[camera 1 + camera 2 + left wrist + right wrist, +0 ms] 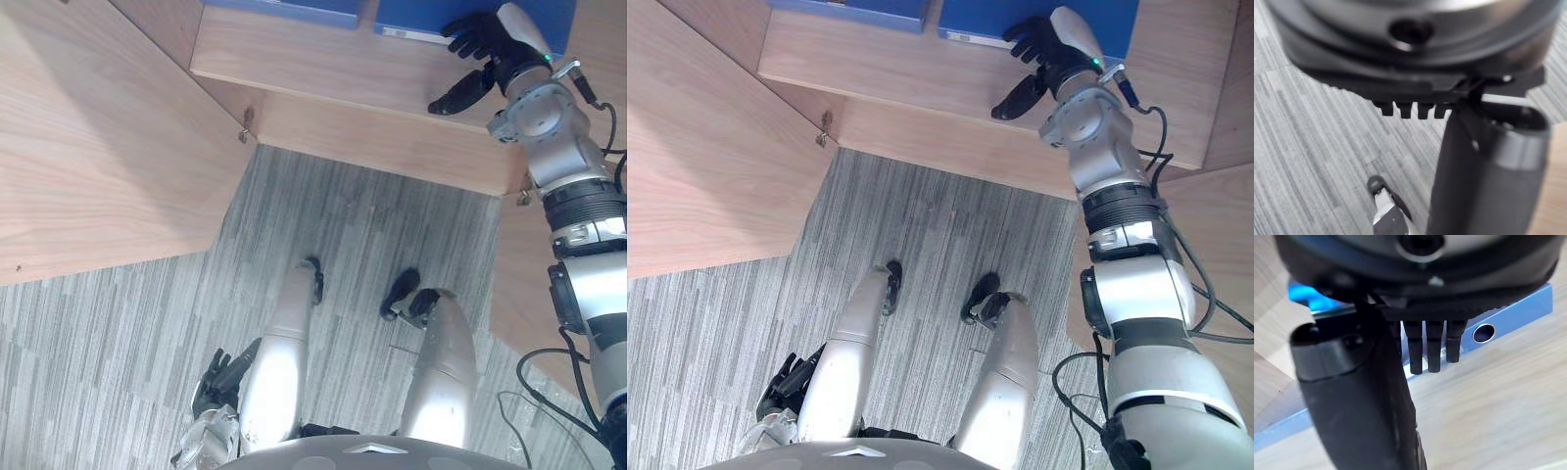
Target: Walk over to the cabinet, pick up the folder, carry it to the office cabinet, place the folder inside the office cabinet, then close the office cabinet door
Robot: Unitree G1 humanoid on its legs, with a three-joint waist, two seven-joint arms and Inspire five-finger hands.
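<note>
A blue folder [416, 18] lies flat on the wooden cabinet shelf [323, 59] at the top right. My right hand [477, 39] is stretched out over its near edge, fingers resting on the cover and thumb [458, 92] spread apart above the shelf board. In the right wrist view the straight fingers [1434, 347] point at the folder's blue spine [1518, 308] with its round ring hole. The hand is open and grips nothing. My left hand [220, 377] hangs low at my side over the floor, fingers relaxed and holding nothing.
A second blue folder [284, 10] lies on the same shelf further left. The cabinet's left door [98, 147] stands swung wide open, and the right door [519, 284] is open beside my right arm. Grey striped carpet [118, 343] covers the floor.
</note>
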